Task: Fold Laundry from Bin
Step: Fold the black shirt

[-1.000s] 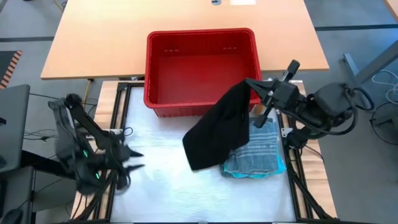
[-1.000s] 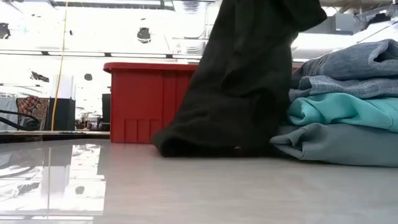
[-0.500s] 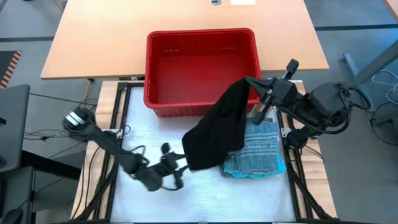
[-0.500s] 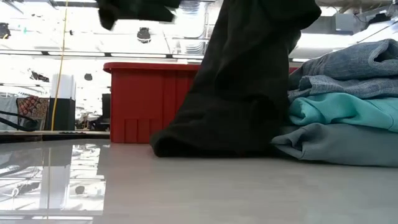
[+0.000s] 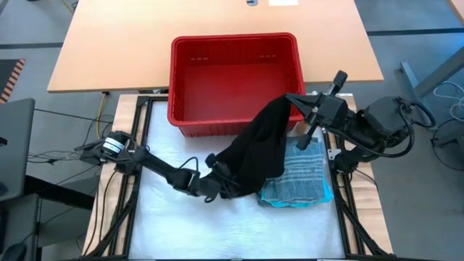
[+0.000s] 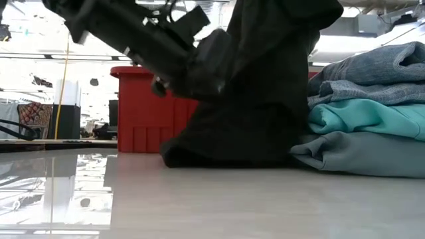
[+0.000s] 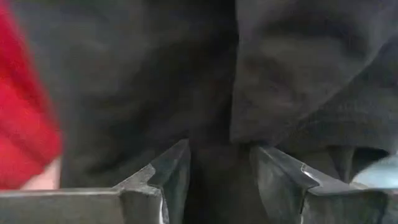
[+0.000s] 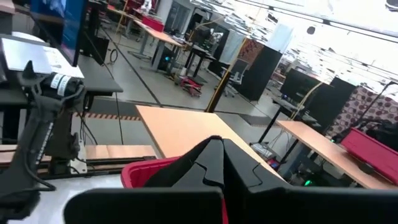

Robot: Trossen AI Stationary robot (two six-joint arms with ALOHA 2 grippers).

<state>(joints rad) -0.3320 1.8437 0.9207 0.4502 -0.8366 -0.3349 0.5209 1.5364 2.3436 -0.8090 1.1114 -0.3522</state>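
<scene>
The black garment (image 5: pixel 257 148) hangs from my right gripper (image 5: pixel 292 101), which is shut on it above the near right corner of the red bin (image 5: pixel 176 80). The garment's lower end (image 6: pixel 219 153) lies on the table. My left gripper (image 5: pixel 226 180) is open at that lower end's left side. In the left wrist view its two fingers (image 7: pixel 171 174) stand apart with black cloth (image 7: pixel 280 81) right in front of them. A folded stack lies to the right: a blue-grey striped cloth (image 5: pixel 306 163) on top, teal (image 6: pixel 372 119) and grey-green (image 6: pixel 358 156) below. My left gripper is right at the black garment's lower left part (image 7: pixel 214 155); I cannot tell whether its open fingers touch the cloth. My right gripper holds the black garment by its upper end (image 5: pixel 281 105), pinched between the shut fingers; one layer or several, I cannot tell. The garment hangs slack below, its lower end on the table.
The red bin (image 6: pixel 146 106) stands behind the garment at the table's far side and shows nothing inside in the high view. The folded stack fills the table's right part. The white table surface (image 5: pixel 188 225) is bare to the left and near.
My left arm has swung from the table's left edge toward the right and reached the black garment's lower end. The garment still hangs from my right gripper with its lower end on the table.
</scene>
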